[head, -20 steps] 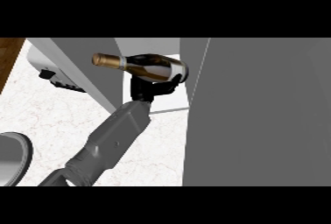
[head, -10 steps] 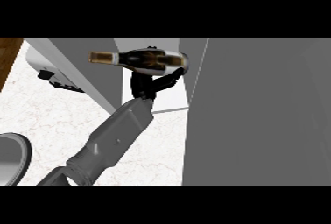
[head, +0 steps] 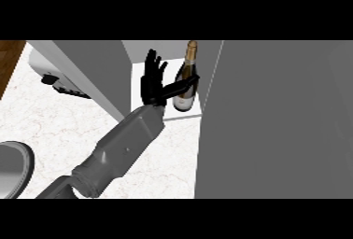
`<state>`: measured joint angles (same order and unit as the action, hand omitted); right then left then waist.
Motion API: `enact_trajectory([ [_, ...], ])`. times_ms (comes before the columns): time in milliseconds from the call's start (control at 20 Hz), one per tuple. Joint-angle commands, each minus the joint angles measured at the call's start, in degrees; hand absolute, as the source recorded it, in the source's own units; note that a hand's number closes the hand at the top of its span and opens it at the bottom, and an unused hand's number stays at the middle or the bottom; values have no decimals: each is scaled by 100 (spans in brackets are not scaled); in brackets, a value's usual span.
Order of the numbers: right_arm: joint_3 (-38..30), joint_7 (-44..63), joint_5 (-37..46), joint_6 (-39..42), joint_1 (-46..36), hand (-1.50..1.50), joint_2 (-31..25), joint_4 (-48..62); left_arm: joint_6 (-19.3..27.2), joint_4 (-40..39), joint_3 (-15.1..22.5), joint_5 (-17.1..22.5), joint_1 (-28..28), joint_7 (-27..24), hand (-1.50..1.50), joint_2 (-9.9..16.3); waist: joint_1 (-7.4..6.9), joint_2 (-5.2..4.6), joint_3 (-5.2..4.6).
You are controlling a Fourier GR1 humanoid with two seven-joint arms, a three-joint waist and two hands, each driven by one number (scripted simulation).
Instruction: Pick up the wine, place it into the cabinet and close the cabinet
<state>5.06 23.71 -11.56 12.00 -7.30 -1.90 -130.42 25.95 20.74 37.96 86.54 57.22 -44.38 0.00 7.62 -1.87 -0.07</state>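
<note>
Standing upright inside the cabinet (head: pixel 165 116), the wine (head: pixel 185 84) touches the open, empty-fingered hand (head: pixel 153 86) between two grey doors (head: pixel 276 116).

White marbled table (head: pixel 48 121) bearing a white appliance (head: pixel 59 77) at upper left and a grey round dish (head: pixel 14 168) at the left edge; wine bottle (head: pixel 185 79) upright on cabinet shelf (head: pixel 180 115).

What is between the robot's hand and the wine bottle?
Nothing visible. The hand is open right beside the wine bottle, its thumb reaching across to the glass. The bottle stands upright inside the cabinet, so nothing blocks its way there either.
</note>
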Motion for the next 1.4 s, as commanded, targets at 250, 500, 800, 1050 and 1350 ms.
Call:
enact_trajectory([
  [250, 112, 159, 17, -69, 93, -150, 30, -220, 120, -321, 630, -311, 368, -8, -150, 0, -67, 25, 0],
  [500, 56, -1, 39, -30, -8, -150, 43, 79, 446, 88, 711, -102, 404, -180, -150, 0, -97, 22, 3],
  [800, 111, 236, 4, -142, 72, -150, 59, -278, 285, 354, 778, 73, 124, -699, -150, 0, -182, 59, 1],
  [1050, 144, 261, 84, -140, 219, -150, 44, -201, 248, 717, 1083, 155, -87, -714, -150, 0, -343, 99, 4],
  [1350, 145, 412, 59, -163, 170, -150, -9, -425, -36, 731, 1299, 211, -167, -807, -150, 0, -397, 108, 4],
])
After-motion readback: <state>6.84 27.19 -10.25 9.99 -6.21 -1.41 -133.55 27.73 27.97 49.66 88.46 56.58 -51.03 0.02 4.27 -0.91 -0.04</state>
